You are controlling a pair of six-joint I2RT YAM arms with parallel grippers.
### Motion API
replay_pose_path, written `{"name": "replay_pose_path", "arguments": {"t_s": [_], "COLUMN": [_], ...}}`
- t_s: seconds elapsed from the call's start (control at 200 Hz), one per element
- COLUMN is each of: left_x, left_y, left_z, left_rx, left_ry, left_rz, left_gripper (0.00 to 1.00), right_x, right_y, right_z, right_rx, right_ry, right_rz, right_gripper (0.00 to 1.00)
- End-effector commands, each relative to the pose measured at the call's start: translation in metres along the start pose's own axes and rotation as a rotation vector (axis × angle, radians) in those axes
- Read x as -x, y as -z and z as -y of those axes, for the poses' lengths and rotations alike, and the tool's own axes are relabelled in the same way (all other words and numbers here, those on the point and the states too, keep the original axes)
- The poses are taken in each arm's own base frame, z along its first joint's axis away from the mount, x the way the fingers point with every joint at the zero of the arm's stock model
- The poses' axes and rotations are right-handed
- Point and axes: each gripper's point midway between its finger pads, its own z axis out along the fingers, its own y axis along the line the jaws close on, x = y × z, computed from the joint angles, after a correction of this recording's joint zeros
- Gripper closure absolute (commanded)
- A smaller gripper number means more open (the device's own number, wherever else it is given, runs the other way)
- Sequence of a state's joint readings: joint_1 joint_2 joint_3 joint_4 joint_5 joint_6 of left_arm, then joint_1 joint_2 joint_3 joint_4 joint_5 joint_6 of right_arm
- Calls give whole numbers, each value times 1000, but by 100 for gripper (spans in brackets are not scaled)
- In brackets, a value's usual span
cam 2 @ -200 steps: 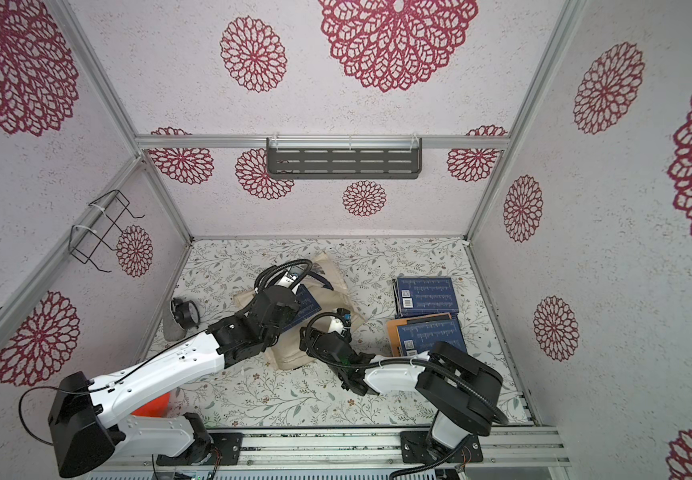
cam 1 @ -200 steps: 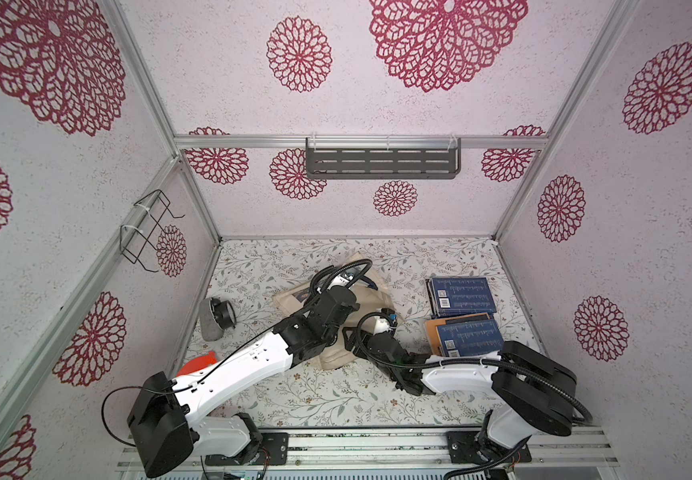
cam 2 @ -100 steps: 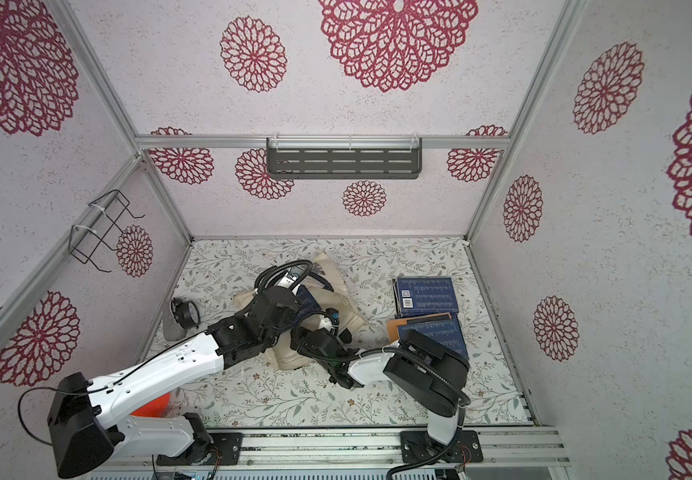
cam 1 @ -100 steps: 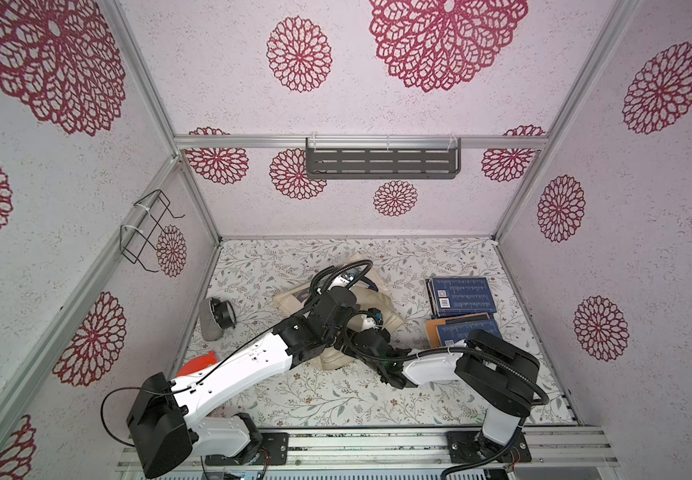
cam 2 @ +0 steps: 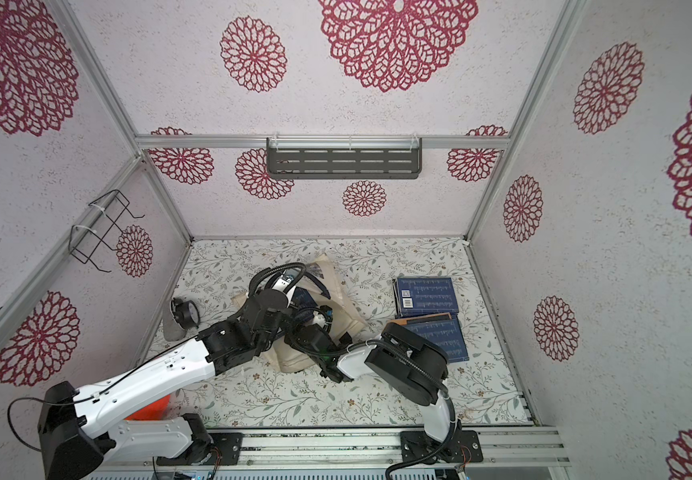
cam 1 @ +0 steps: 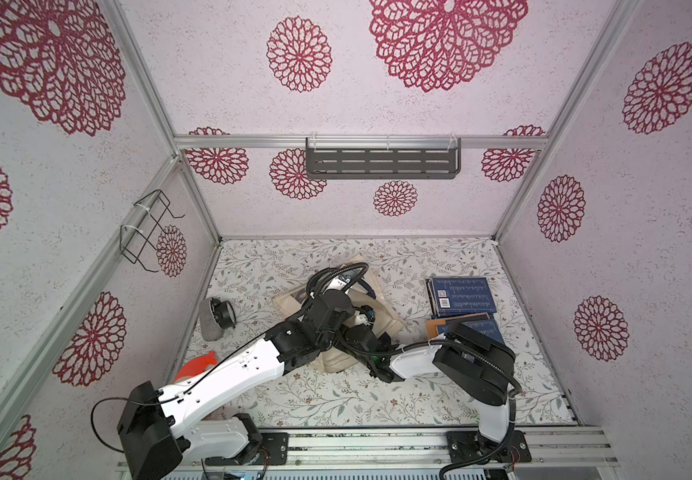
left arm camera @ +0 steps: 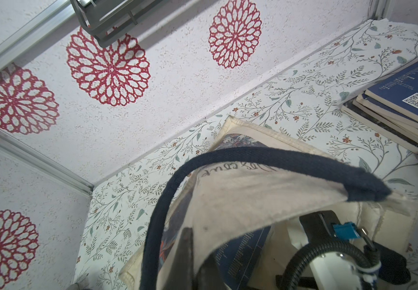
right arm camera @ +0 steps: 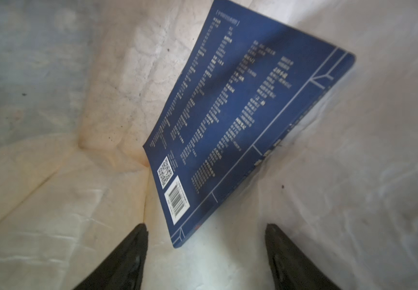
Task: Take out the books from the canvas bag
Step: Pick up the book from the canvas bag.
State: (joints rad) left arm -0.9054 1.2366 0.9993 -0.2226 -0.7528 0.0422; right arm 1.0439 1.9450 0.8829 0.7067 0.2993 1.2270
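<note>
Navy-blue book (right arm camera: 240,120) inside canvas bag (right arm camera: 52,200); R gripper (right arm camera: 206,226) jaws wide, holding nothing.
Near corner sits btwn tips; long axis runs away ahead.

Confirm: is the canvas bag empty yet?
Not empty. One blue book lies inside the canvas bag, ahead of the open right end effector, not gripped.

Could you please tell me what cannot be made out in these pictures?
- Right gripper: hidden in both top views, inside the canvas bag.
- Further books beneath the blue book: right wrist view, its cover and bag folds hide them.
- Its cover print: blurred there.
- Lower book pile: partly covered by the right arm in both top views.
</note>
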Motion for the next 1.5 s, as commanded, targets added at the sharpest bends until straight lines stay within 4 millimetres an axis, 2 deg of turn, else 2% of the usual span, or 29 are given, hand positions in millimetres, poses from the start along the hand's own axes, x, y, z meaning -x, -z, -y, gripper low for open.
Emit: {"name": "replay_pose_path", "arguments": {"t_s": [0.0, 0.195, 0.32, 0.465, 0.6, 0.751, 1.151, 1.316, 1.496], "left_x": [26, 36, 45, 55, 59, 59, 55, 52, 50], "left_y": [15, 28, 43, 63, 73, 74, 69, 66, 62], "left_z": [-8, -13, -17, -23, -28, -29, -16, -12, -6], "left_rx": [-8, -31, -61, -97, -113, -107, -114, -114, -124], "left_ry": [73, 98, 113, 127, 161, 157, 106, 86, 82], "left_rz": [101, 166, 250, 368, 423, 425, 397, 379, 360], "left_gripper": [100, 100, 100, 100, 100, 100, 100, 100, 100], "right_x": [7, 7, 7, 5, 17, 33, 84, 94, 94], "right_y": [-7, -17, -17, -20, -15, -13, -3, 2, 1], "right_z": [-2, -6, -14, -13, -12, -19, -54, -66, -75], "right_rx": [10, 37, 72, 89, 118, 150, 295, 351, 352], "right_ry": [-61, -81, -82, -86, -79, -43, -29, -42, -21], "right_rz": [43, 57, 58, 61, 118, 170, 311, 323, 313], "right_gripper": [26, 27, 28, 28, 28, 29, 35, 41, 52]}}
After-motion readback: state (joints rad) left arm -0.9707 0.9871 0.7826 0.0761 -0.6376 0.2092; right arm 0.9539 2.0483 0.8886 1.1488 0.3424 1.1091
